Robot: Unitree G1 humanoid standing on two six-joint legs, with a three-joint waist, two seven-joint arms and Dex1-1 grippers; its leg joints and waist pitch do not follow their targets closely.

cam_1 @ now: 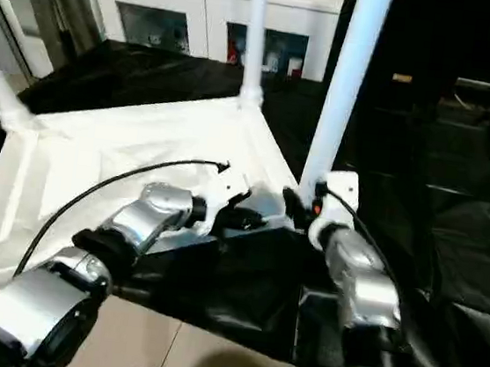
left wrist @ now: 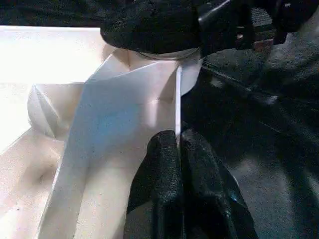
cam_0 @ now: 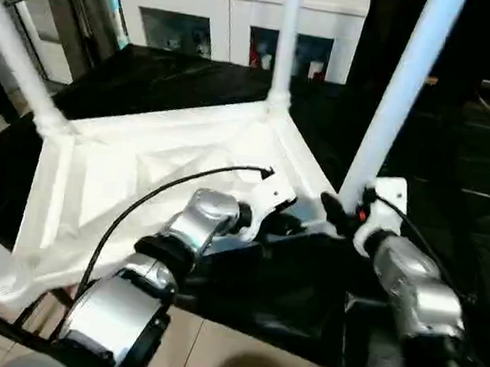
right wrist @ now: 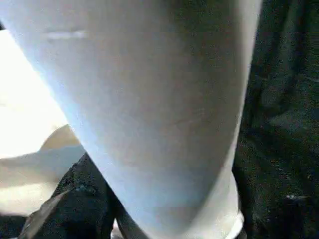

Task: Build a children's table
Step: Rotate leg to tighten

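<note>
The children's table top (cam_0: 111,195) lies upside down on a black cloth, ribbed underside up. White tube legs stand in its corner sockets: one at the far corner (cam_0: 286,38), one at the left (cam_0: 12,51), and one at the near right corner (cam_0: 402,86). My left gripper (left wrist: 178,142) is shut on the thin upright rim of the top, close to the near right socket (left wrist: 164,74). My right gripper (cam_0: 338,207) clasps the base of the near right leg (right wrist: 149,109) just above that socket, its black fingers (left wrist: 149,25) wrapped around the tube.
The black cloth (cam_0: 304,288) covers the work surface and drapes off to the right. A white glass-door cabinet (cam_0: 238,14) stands behind. Pale floor tiles (cam_0: 234,359) show in front. A cable (cam_0: 137,202) loops over my left forearm.
</note>
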